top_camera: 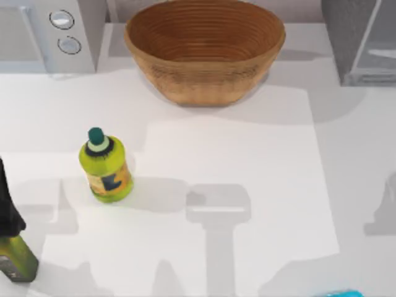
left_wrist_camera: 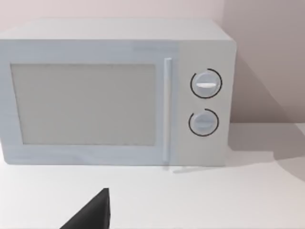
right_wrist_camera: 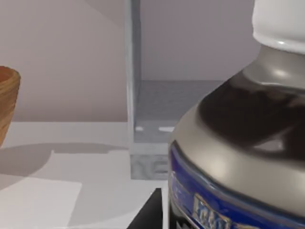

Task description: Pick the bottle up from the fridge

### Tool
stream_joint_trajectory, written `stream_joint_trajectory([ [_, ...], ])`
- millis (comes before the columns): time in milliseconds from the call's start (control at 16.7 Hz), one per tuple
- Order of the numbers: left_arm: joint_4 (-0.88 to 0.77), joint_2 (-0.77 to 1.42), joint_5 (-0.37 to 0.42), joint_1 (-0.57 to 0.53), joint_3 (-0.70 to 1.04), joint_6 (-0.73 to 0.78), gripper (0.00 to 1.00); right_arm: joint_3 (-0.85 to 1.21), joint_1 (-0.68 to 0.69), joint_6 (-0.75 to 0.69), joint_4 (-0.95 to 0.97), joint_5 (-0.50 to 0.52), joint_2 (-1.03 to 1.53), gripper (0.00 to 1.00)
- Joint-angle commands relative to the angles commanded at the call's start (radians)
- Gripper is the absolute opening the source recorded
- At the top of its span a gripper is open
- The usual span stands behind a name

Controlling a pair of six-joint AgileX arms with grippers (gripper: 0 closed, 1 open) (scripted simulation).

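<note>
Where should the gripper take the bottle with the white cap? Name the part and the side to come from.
Probably the grey shoulder just under the white cap of the bottle: it stands upright, and the narrow neck fits two fingers better than the wide blue-labelled body. Come in level from the open table side, opposite the fridge behind it. The right wrist view sits very close to the bottle already.

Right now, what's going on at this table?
A two-armed robot is fetching a small bottle with a round white cap, grey collar and blue label from the dark grey boxy fridge at the table's far right corner. The bottle sits close against the right claw, with the fridge's inside behind it; I cannot tell whether it is gripped. The left claw waits facing the light grey microwave.
</note>
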Motion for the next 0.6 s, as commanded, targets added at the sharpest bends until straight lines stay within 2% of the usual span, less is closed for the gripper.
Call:
stream_joint_trajectory([
  [120,0.0,0.0,0.0,0.0,0.0,0.0,1.0,0.006,0.008,0.0,0.007,0.007,0.01,0.0],
  [300,0.0,0.0,0.0,0.0,0.0,0.0,1.0,0.061,0.077,-0.003,0.075,0.077,0.104,0.0],
  [600,0.0,0.0,0.0,0.0,0.0,0.0,1.0,0.231,0.302,-0.007,0.284,0.31,0.458,0.0],
])
